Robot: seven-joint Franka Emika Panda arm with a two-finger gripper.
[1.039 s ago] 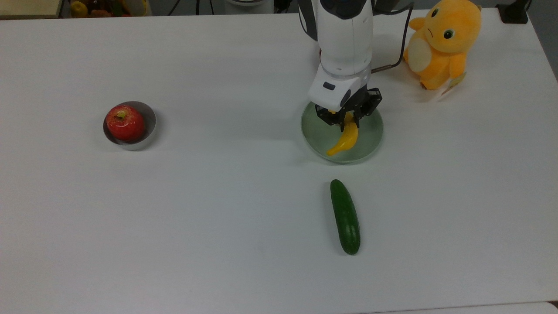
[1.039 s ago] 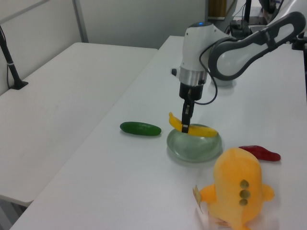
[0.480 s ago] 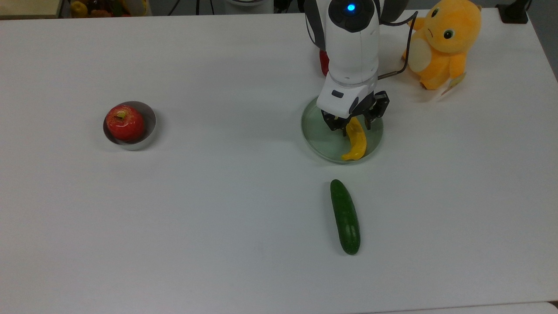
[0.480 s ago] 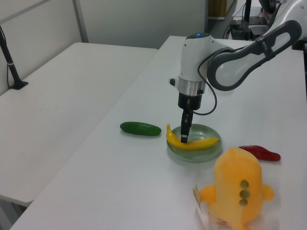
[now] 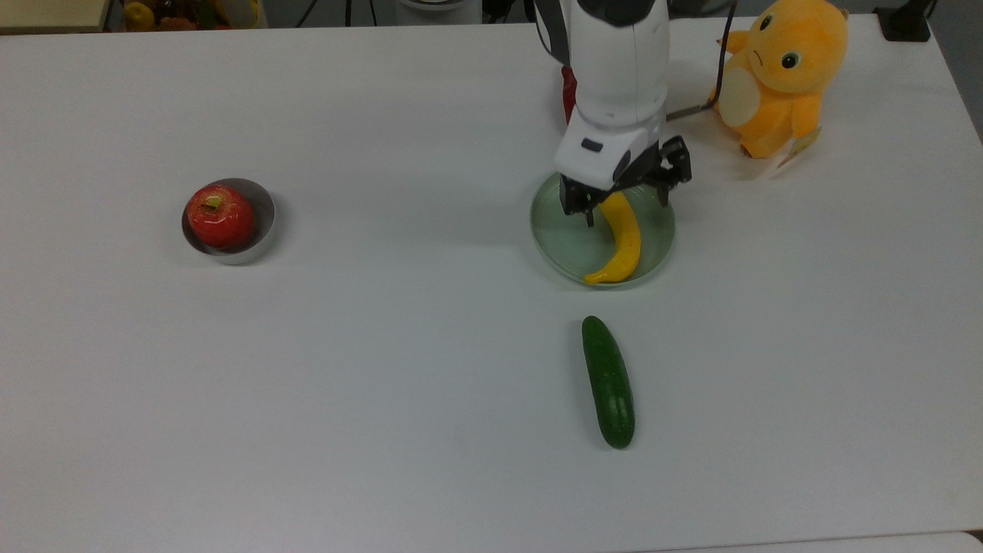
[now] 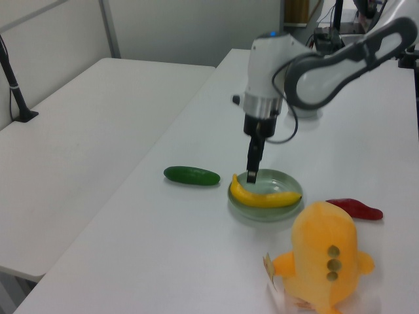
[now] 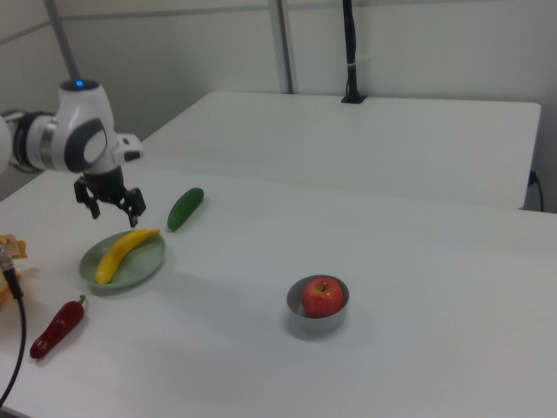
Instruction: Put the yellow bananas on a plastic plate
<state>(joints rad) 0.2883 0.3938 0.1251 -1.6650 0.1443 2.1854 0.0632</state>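
Since a second ago, the yellow banana (image 5: pixel 623 240) has gone from hanging pinched in the tool (image 5: pixel 623 198) above the plate to lying loose in the plate, and the tool has let go and lifted a little. The white robot arm's tool now hovers just above the far end of the banana, its two dark fingers (image 5: pixel 587 206) spread wide apart and holding nothing; in the right view it (image 7: pixel 110 203) hangs clear of the fruit.

The banana (image 6: pixel 263 195) rests inside the pale green plastic plate (image 5: pixel 561 242), curving across it, with its near tip reaching the plate's rim in the top view. In the right view the banana (image 7: pixel 124 251) lies across the plate (image 7: pixel 144 268) with one end at the rim.

Elsewhere on the white counter (image 5: pixel 384 384): a dark green cucumber (image 5: pixel 608 382) lies near the plate, a red apple (image 5: pixel 221 216) sits in a small grey metal bowl (image 5: pixel 265 211) well apart, a red chili pepper (image 6: pixel 354 208) lies beside the plate, and an orange plush toy (image 5: pixel 777 77) sits near the arm.

Judging by this, the placing looks done. What seems left is only for the arm to draw up and away.
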